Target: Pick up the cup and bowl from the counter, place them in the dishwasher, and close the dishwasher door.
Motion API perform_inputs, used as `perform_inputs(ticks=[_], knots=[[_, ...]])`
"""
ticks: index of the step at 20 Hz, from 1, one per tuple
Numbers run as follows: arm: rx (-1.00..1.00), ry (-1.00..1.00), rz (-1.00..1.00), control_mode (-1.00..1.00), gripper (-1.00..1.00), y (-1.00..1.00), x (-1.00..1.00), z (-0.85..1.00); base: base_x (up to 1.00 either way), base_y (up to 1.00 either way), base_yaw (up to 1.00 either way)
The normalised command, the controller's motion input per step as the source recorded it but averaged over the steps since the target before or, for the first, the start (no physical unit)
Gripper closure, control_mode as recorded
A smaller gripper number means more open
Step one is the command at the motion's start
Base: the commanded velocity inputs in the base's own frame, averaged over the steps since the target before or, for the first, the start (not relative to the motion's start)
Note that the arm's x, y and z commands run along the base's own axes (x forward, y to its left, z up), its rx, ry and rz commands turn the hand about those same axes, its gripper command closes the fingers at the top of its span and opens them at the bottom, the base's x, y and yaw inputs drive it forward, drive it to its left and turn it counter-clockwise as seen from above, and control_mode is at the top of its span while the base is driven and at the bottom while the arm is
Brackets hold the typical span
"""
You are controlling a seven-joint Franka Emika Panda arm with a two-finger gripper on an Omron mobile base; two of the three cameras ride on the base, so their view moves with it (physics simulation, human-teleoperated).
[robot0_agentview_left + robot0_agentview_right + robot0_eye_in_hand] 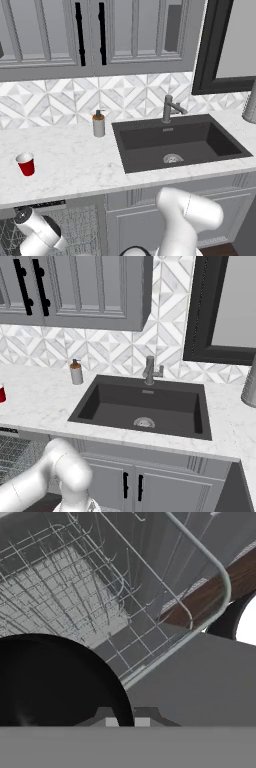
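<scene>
You're low over the dishwasher rack (75,587) with the black bowl (55,682) right at the gripper (125,721); grip state I can't tell; release off-centre and it tips on the tines; red cup (26,164) waits on the counter (75,160).

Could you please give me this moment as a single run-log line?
bowl: at gripper, over dishwasher rack | cup: upright on counter | dishwasher door: open | grip state: unclear
</scene>
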Motion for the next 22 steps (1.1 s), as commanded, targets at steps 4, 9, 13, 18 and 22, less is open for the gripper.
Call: perform_inputs(ticks=[4,9,13,18,22], knots=[[0.0,0.0,-0.01,-1.0,1.0,0.16,0.06,0.24,0.0,0.0,0.0],[0.0,-0.01,-0.03,-1.0,1.0,0.34,0.41,0.05,0.0,0.0,0.0],[0.0,0.0,-0.04,-1.0,1.0,0.36,0.59,-0.07,0.0,0.0,0.0],[-0.02,0.01,-0.04,-1.0,1.0,0.19,0.21,-0.49,0.0,0.0,0.0],[-0.03,0.03,-0.05,-1.0,1.0,0.11,0.01,-0.73,0.0,0.0,0.0]])
